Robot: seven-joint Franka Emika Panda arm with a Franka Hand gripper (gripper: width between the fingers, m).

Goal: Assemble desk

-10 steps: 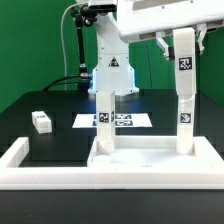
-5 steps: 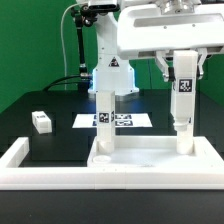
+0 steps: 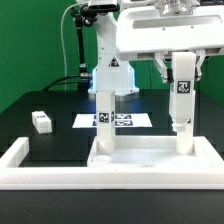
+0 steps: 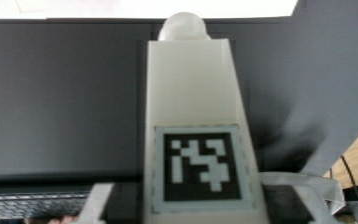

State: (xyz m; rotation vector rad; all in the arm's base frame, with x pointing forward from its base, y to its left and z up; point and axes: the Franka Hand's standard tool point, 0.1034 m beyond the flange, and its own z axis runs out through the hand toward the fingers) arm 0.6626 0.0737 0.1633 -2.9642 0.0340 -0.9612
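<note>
Claw [image 3: 183, 68] is up at the exterior view's right, clamped on the upper part of a leg [image 3: 183, 110], jaws partway apart with a finger on each side of it. In the wrist view a pale finger [image 4: 108, 205] sits against the side of that leg [image 4: 197, 90], and the square black-and-white tag [image 4: 197, 165] faces the camera. The pattern is blurred.

Now sweeping from the left. A loose leg [image 3: 41, 122] lies on the black table [image 3: 60, 105], well apart from everything else. Next comes the low white wall [image 3: 22, 155], running along the near edge and up the left side.

Behind the middle lies the marker board [image 3: 134, 121], flat, with printed tags. In front of it a second leg [image 3: 104, 125] stands upright at the left end of the desk top [image 3: 150, 160], a tag low on its face.

The top is a white rimmed panel, sitting just behind the wall and right of centre.

Then comes the held leg, upright, a tag [image 3: 183, 86] on its upper half. Its lower end hangs above the top, in front of another leg standing at the top's right end.
</note>
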